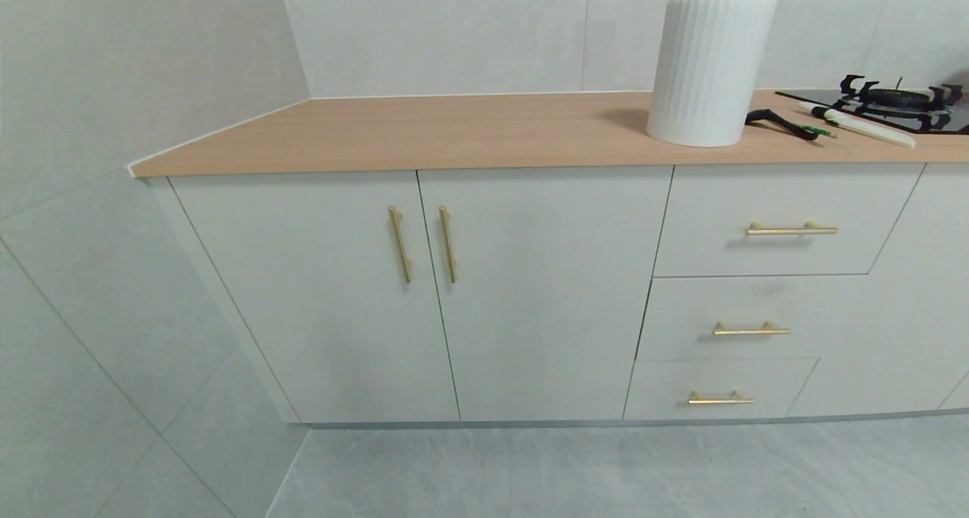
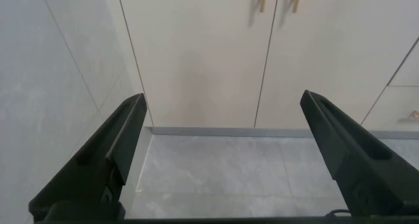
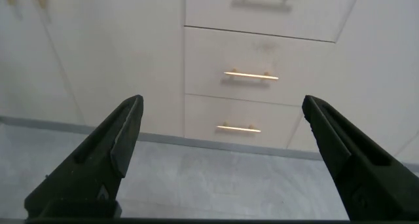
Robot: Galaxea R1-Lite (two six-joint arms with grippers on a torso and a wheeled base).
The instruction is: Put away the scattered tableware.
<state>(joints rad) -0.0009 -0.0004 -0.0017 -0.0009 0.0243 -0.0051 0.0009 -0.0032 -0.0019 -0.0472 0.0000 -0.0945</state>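
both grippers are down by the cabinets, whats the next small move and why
Probably shift right: the black-handled utensil and long white utensil lie far right on the wooden countertop, beside the white ribbed container, while the open left gripper and open right gripper hang low facing cabinet fronts.

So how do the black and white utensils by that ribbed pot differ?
The black utensil is dark and bent; the white utensil is pale and straight. The black utensil lies next to the ribbed pot, the white utensil nearer the hob. Both lie flat on the wooden counter.
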